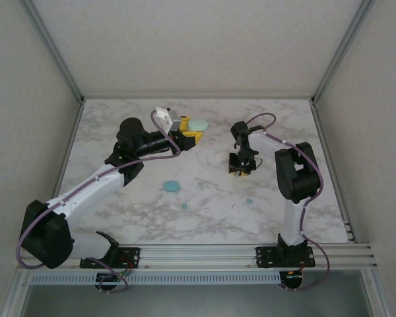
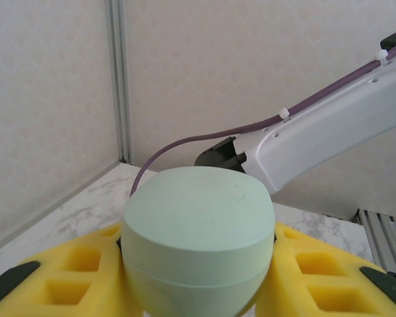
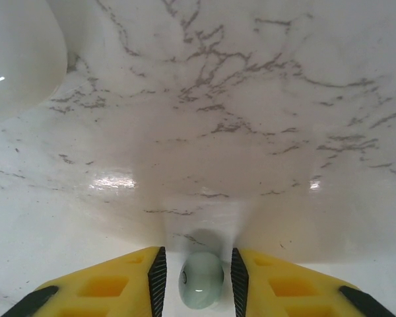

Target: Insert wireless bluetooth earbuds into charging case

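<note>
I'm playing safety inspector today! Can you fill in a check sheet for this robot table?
Surface: white marble-pattern table.
Job's things: pale green rounded plastic case; tiny pale green earbud; teal-blue rounded case and tiny teal earbud lying loose.
Clutter: white case and small white earbuds.
Tools: left tool shut on the green case; right tool open around the green earbud, gaps both sides.
Cables: purple cable along each arm.
Surroundings: pale walls, metal frame post.
</note>
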Controlling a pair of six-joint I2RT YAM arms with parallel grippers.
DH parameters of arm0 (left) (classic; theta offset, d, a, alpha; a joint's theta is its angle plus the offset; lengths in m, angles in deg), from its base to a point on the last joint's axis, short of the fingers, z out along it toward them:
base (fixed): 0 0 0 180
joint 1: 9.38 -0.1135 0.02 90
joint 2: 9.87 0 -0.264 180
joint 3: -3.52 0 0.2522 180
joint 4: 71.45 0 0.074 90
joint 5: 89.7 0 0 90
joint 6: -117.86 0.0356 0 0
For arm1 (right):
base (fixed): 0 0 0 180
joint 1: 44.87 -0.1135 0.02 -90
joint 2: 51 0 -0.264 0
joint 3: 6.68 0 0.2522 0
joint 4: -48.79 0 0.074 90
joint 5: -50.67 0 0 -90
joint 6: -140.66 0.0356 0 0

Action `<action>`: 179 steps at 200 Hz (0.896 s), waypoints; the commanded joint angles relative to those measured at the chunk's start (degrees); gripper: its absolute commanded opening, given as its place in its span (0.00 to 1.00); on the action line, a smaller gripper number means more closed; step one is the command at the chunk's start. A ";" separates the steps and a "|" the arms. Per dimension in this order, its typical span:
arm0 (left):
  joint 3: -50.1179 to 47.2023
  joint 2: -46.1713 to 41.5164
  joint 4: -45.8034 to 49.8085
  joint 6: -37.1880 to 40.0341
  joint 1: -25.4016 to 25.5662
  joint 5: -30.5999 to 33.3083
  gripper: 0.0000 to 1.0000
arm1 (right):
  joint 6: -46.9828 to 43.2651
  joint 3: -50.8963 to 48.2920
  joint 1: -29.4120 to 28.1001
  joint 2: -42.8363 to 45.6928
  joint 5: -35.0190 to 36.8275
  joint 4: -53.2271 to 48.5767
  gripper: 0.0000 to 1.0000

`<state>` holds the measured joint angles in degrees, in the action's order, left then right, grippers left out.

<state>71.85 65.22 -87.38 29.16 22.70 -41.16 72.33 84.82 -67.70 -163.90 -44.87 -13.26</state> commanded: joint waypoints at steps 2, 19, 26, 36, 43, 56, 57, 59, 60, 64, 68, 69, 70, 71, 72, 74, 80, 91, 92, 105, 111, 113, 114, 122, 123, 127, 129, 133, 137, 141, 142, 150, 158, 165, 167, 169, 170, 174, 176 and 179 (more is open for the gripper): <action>-0.50 -1.82 0.34 -0.08 0.39 0.18 0.32 | -0.07 0.97 -0.40 4.65 1.19 -1.10 0.40; -1.06 -2.63 0.64 0.19 0.35 1.05 0.32 | -0.40 0.91 -0.38 8.87 -0.21 0.17 0.45; -1.27 -2.96 0.73 0.28 0.32 1.28 0.32 | -0.52 0.93 -0.38 10.81 -0.40 0.91 0.47; -1.35 -3.18 1.10 0.50 0.29 1.38 0.33 | -1.33 0.91 -0.38 13.65 -1.73 2.18 0.49; -1.30 -3.19 1.30 0.54 0.35 1.13 0.33 | -1.83 0.86 -0.42 15.83 -2.49 3.12 0.49; -1.10 -3.03 1.13 0.46 0.34 0.69 0.32 | -2.26 0.19 -0.43 19.98 -3.69 5.50 0.51; -1.07 -3.02 1.13 0.46 0.30 0.68 0.32 | -2.30 0.21 -0.40 20.21 -3.86 5.58 0.51; -1.03 -2.95 1.13 0.44 0.32 0.54 0.32 | -2.59 0.15 -0.40 20.82 -4.26 6.00 0.51; -1.03 -2.90 1.08 0.45 0.34 0.47 0.32 | -2.68 0.10 -0.43 21.12 -4.50 6.18 0.52; -0.96 -2.80 1.04 0.46 0.34 0.40 0.32 | -3.16 0.06 -0.40 22.20 -5.56 6.86 0.52; -0.88 -2.69 0.92 0.46 0.36 0.27 0.32 | -3.58 -0.08 -0.38 23.22 -6.64 7.55 0.53; -0.87 -2.64 0.89 0.46 0.36 0.30 0.33 | -3.62 -0.10 -0.38 23.50 -6.92 7.71 0.53; -0.87 -2.61 0.83 0.46 0.36 0.26 0.33 | -3.77 -0.16 -0.38 23.73 -7.19 7.87 0.53; -0.87 -2.55 0.81 0.46 0.36 0.20 0.33 | -3.84 -0.19 -0.37 24.02 -7.46 8.04 0.53; -0.82 -2.52 0.79 0.41 0.31 0.17 0.33 | -3.88 -0.24 -0.37 24.25 -7.73 8.22 0.53; -0.72 -2.46 0.60 0.38 0.35 0.19 0.32 | -4.06 -0.33 -0.44 24.78 -8.37 8.57 0.53; -0.70 -2.24 0.18 0.16 0.30 0.01 0.32 | -4.51 -0.63 -0.46 26.44 -10.43 9.85 0.53; -0.43 -1.80 -0.52 -0.28 0.35 -0.45 0.33 | -5.30 -1.54 -0.70 29.68 -12.16 12.43 0.54; -0.43 -1.75 -0.58 -0.31 0.36 -0.55 0.33 | -5.35 -1.67 -0.71 30.03 -12.14 12.61 0.54; 0.12 -1.22 -0.89 -0.42 0.36 -0.82 0.33 | -7.19 -3.17 -0.93 34.12 -14.71 15.79 0.54; 0.32 -1.05 -0.90 -0.43 0.36 -0.87 0.33 | -8.07 -3.48 -0.92 35.77 -16.66 17.12 0.54; 0.40 -0.94 -0.94 -0.42 0.36 -0.95 0.33 | -8.30 -3.54 -0.95 36.31 -17.03 17.58 0.55; 0.47 -0.93 -0.96 -0.42 0.36 -0.93 0.33 | -8.44 -3.63 -1.01 36.55 -17.39 17.82 0.55; 0.70 -0.68 -1.15 -0.51 0.49 -1.04 0.33 | -9.22 -4.07 -1.02 38.32 -21.03 19.86 0.55; 0.75 -0.62 -1.20 -0.51 0.47 -1.06 0.33 | -9.38 -4.12 -1.01 38.48 -21.23 20.06 0.55; 0.87 -0.47 -1.24 -0.55 0.45 -1.07 0.33 | -9.77 -4.29 -1.05 39.17 -23.25 20.99 0.55; 0.95 -0.43 -1.24 -0.52 0.45 -1.11 0.33 | -9.91 -4.33 -1.03 39.49 -24.00 21.43 0.55; 1.11 -0.26 -1.24 -0.51 0.44 -1.25 0.33 | -10.09 -4.37 -1.11 40.05 -25.41 22.15 0.55; 1.23 -0.09 -1.25 -0.51 0.44 -1.27 0.33 | -10.14 -4.28 -1.27 40.42 -26.87 22.74 0.55; 1.39 0.04 -1.25 -0.55 0.44 -1.47 0.33 | -10.39 -4.17 -1.38 40.68 -28.38 23.23 0.55; 1.41 0.05 -1.25 -0.58 0.44 -1.54 0.33 | -10.49 -4.17 -1.49 40.76 -28.82 23.33 0.55; 1.66 0.36 -1.41 -0.73 0.52 -1.76 0.33 | -11.07 -3.80 -1.88 41.23 -31.09 24.20 0.55; 1.84 0.54 -1.62 -0.97 0.53 -1.90 0.33 | -11.50 -3.50 -2.46 41.28 -32.74 24.56 0.56; 1.81 0.61 -1.89 -1.06 0.53 -2.04 0.33 | -12.39 -2.94 -2.80 41.14 -34.19 24.50 0.56; 1.78 0.70 -1.98 -1.11 0.53 -2.01 0.32 | -12.56 -2.83 -2.94 41.02 -34.54 24.48 0.56; 1.77 0.72 -2.02 -1.16 0.53 -2.00 0.32 | -12.69 -2.74 -2.93 40.92 -34.76 24.43 0.56; 1.77 0.79 -2.07 -1.19 0.53 -2.03 0.33 | -12.70 -2.71 -3.01 40.88 -34.87 24.37 0.56; 1.81 0.84 -2.16 -1.21 0.53 -1.99 0.33 | -12.83 -2.35 -3.16 40.69 -35.07 24.12 0.56; 1.80 0.89 -2.27 -1.26 0.53 -2.02 0.33 | -12.80 -2.18 -3.25 40.53 -35.18 23.90 0.56; 1.78 0.85 -2.30 -1.29 0.53 -2.04 0.32 | -12.95 -1.82 -3.26 40.29 -35.35 23.49 0.56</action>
<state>71.17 65.48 -86.26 29.10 22.70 -41.44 62.49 81.58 -69.88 -122.68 -72.76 8.68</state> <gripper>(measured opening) 0.394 0.559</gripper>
